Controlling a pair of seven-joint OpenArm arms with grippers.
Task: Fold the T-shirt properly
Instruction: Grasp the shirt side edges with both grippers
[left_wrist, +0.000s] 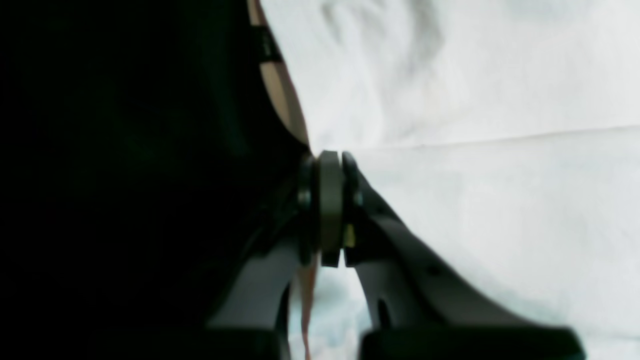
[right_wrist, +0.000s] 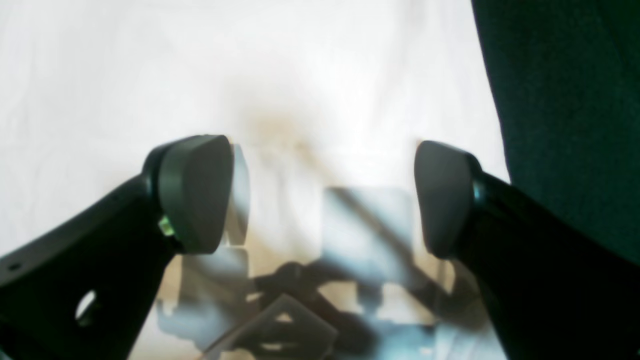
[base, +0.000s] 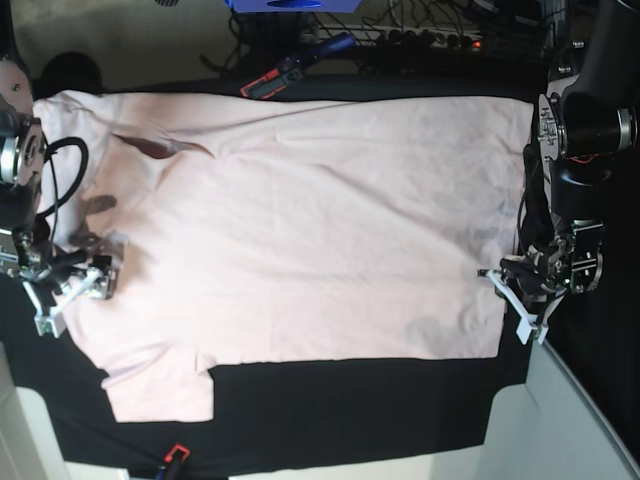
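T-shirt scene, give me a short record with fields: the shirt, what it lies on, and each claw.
garment: pale pink T-shirt, spread flat, plain side up
surface: black table cloth
left claw: shut, at the shirt's edge; whether it pinches fabric cannot be told
right claw: open, over the shirt, nothing between its pads
fold: not yet made

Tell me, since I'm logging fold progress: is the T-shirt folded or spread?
Spread: the T-shirt lies flat across the black table cloth, one sleeve out.
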